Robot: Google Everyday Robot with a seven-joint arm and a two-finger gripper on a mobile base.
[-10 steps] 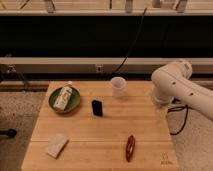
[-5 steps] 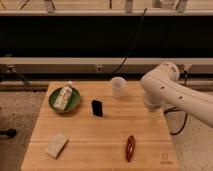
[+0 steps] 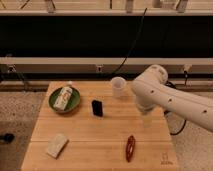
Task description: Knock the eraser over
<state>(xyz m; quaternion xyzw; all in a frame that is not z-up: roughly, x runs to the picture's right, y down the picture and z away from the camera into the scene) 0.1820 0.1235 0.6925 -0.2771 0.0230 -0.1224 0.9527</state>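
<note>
The eraser (image 3: pixel 97 108) is a small black block standing upright near the middle of the wooden table (image 3: pixel 100 150). My white arm (image 3: pixel 165 97) reaches in from the right over the table's right side. The gripper (image 3: pixel 145 118) hangs below the arm's bulky end, to the right of the eraser and well apart from it, mostly hidden by the arm.
A clear cup (image 3: pixel 118 86) stands behind and to the right of the eraser, close to the arm. A green bowl (image 3: pixel 54 102) holding a white bottle (image 3: pixel 63 97) sits at the left. A pale beige block (image 3: pixel 56 145) and a red elongated object (image 3: pixel 130 148) lie near the front.
The arm has swung leftward over the table, closer to the cup and the eraser. The eraser and other objects have not moved.
</note>
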